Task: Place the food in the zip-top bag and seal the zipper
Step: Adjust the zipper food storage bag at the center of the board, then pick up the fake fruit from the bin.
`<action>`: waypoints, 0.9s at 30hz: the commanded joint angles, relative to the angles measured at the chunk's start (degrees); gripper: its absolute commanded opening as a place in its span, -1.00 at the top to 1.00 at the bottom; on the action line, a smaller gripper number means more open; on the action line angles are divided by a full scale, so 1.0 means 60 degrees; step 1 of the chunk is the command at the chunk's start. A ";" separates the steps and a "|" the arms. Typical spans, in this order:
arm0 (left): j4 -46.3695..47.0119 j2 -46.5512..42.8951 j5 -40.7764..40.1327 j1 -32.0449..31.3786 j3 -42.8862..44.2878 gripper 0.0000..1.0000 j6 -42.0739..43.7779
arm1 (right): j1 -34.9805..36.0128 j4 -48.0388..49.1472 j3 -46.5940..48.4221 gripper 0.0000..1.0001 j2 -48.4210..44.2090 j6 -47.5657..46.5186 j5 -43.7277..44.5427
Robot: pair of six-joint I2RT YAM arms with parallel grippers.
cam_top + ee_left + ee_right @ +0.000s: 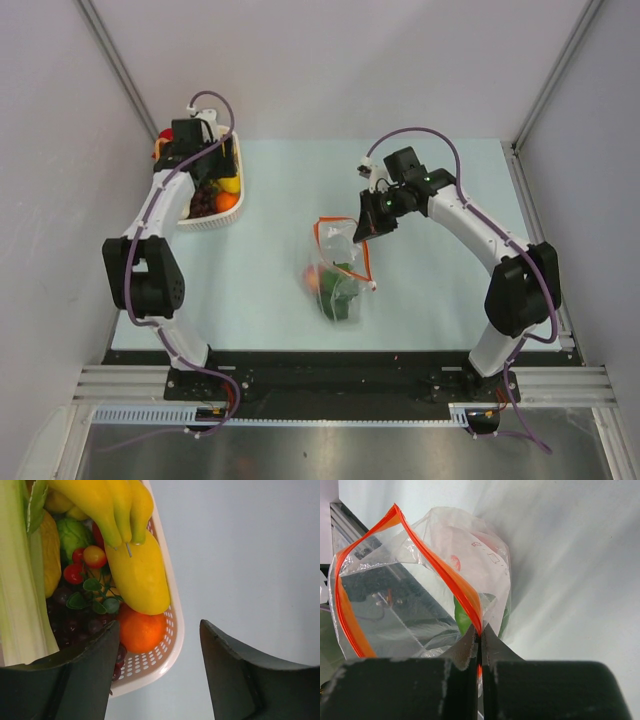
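Right: the left claw (157, 645) hangs over the white basket (176, 630) at the far left of the worktop (270, 200). Its jaws are well apart and empty, one finger over the basket and the other outside the rim. The orange (142, 630) sits just under the inner finger, against the rim and touching the yellow fruit (140, 577). Grapes (70, 625) and a pale green stalk (20, 580) lie deeper in. The left arm is the nearer one for a pick.

The right claw (480, 637) is pinched tight on the zipper (447, 575). It holds the clear zip-top bag (340, 265) gaping mid-worktop, well right of the basket. The bag already holds a green leafy piece (340, 298) and something orange.
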 commanded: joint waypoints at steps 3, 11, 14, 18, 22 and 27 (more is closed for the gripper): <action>0.0342 -0.0179 -0.1118 -0.0031 -0.0515 -0.30 0.0119 | 0.0011 0.0093 0.0169 1.00 0.0070 0.0066 -0.0111; 0.0458 0.0420 -0.0522 -0.0031 -0.0180 -0.39 0.0238 | -0.0004 0.0093 0.0184 1.00 0.0216 0.0052 -0.0228; 0.0459 0.1034 -0.0623 -0.0060 0.0449 -0.40 0.0180 | -0.0004 0.0049 0.0199 1.00 0.0289 0.0051 -0.0287; 0.0239 0.1914 -0.0595 -0.0060 0.1373 -0.41 -0.0083 | -0.0033 -0.0082 0.0359 1.00 0.0333 -0.0036 -0.0229; 0.0459 0.2426 -0.0550 -0.0075 0.1783 -0.49 -0.0376 | -0.0062 -0.0200 0.0448 1.00 0.0407 -0.0051 -0.0287; 0.0268 0.2969 -0.0668 -0.0061 0.2151 -0.59 -0.0772 | -0.0077 -0.0200 0.0462 1.00 0.0436 -0.0051 -0.0287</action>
